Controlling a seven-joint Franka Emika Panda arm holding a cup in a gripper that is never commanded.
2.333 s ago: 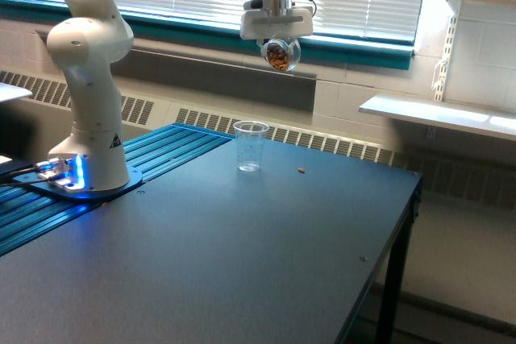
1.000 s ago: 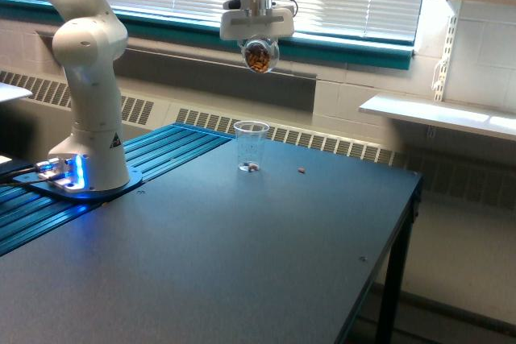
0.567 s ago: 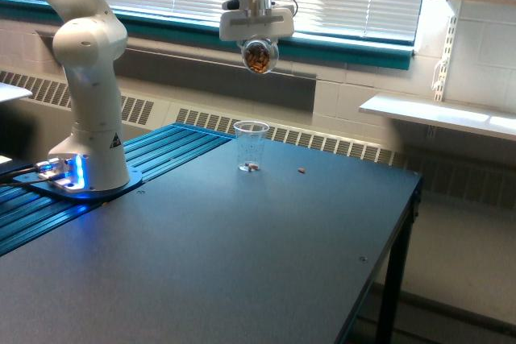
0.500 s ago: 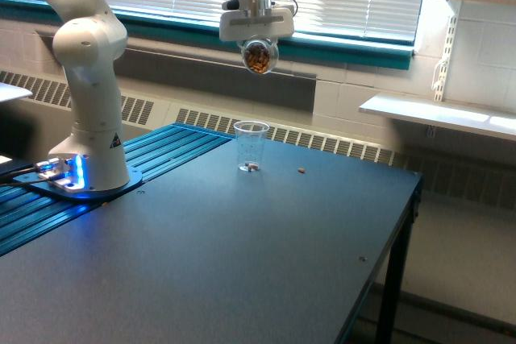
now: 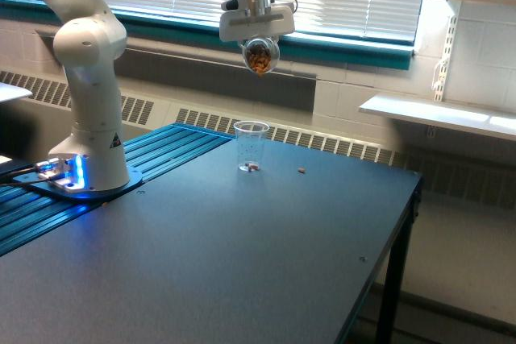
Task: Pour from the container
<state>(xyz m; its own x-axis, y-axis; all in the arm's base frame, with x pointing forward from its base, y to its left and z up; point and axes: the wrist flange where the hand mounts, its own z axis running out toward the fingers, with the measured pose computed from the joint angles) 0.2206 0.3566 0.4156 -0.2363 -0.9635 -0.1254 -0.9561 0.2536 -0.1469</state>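
The container [image 5: 260, 55], a small clear rounded vessel with brown nut-like pieces inside, hangs high above the table, tipped over on its side. My gripper [image 5: 257, 40] is shut on the container, its white hand just above it. Straight below stands a taller clear plastic cup [image 5: 251, 147] on the dark table [image 5: 242, 255]. A few brown pieces lie in the cup's bottom [image 5: 252, 167]. One loose brown piece [image 5: 301, 171] lies on the table to the exterior view's right of the cup.
The white arm base [image 5: 90, 134] stands at the exterior view's left on blue ribbed rails [image 5: 161, 151]. The table's right edge [image 5: 403, 223] drops off to the floor. A white shelf [image 5: 435, 114] juts from the wall at right.
Since 2.3 s ago the gripper and container shifted to the exterior view's left, over the cup, and brown pieces appeared in the cup. In the last half second the hand tilted slightly.
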